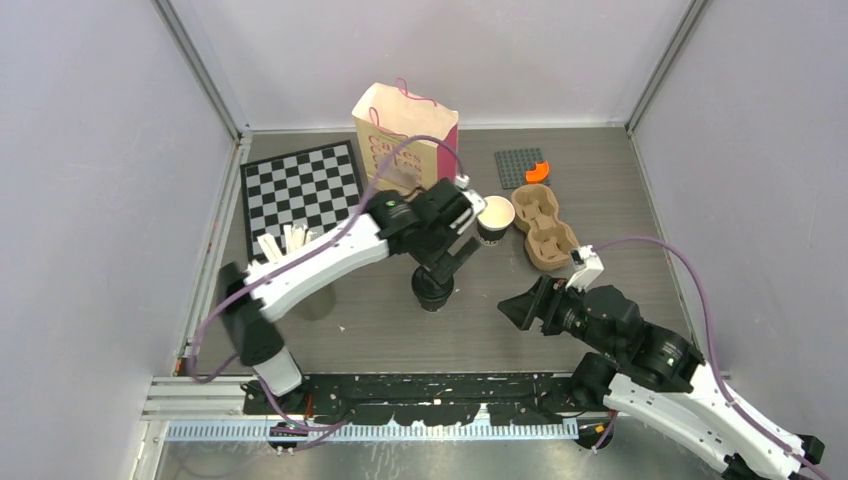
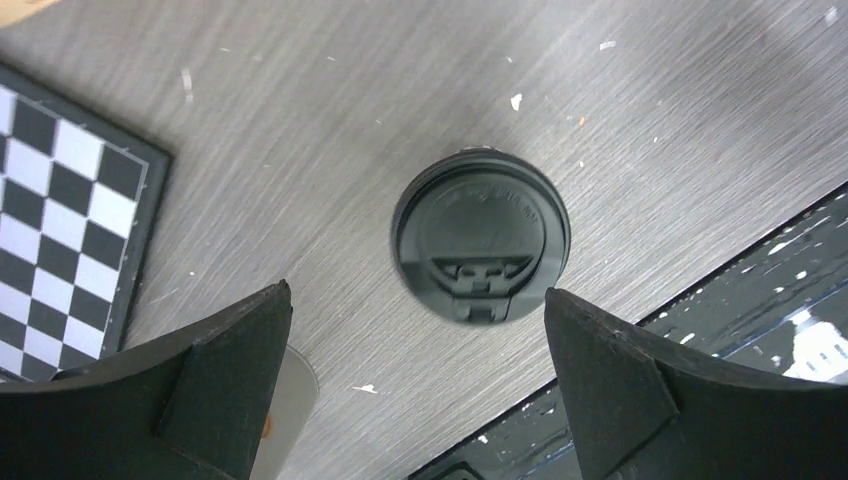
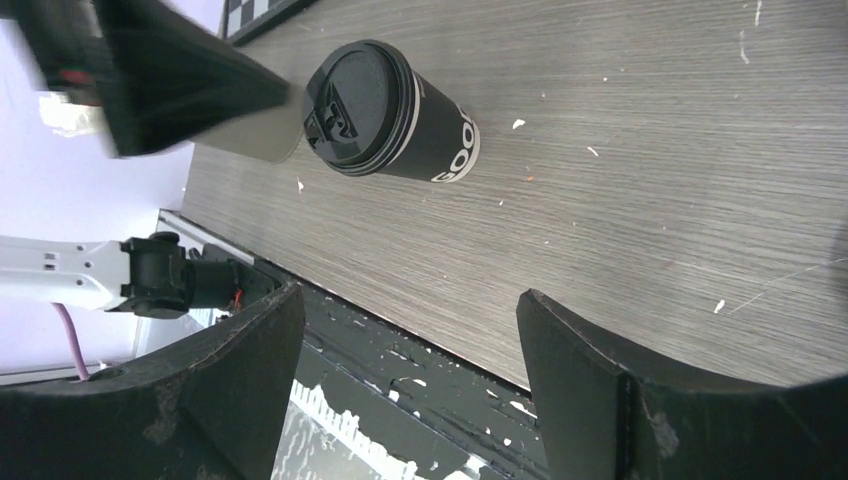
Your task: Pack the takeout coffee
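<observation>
One coffee cup with its black lid (image 1: 432, 290) stands on the table. It shows from above in the left wrist view (image 2: 480, 248) and from the side in the right wrist view (image 3: 400, 110). My left gripper (image 1: 455, 255) hangs open above it, empty, with the lid just beyond its fingertips (image 2: 417, 292). A second cup (image 1: 494, 218) stands with no lid, white inside, next to the brown cup carrier (image 1: 543, 228). My right gripper (image 1: 520, 305) is open and empty (image 3: 410, 295), to the right of the lidded cup and pointing at it.
A paper bag (image 1: 405, 135) stands open at the back. A chessboard (image 1: 300, 185) lies at the back left. A grey cup (image 3: 255, 130) with white sticks (image 1: 285, 240) stands under my left arm. A grey studded plate (image 1: 518, 165) carries an orange piece (image 1: 538, 172).
</observation>
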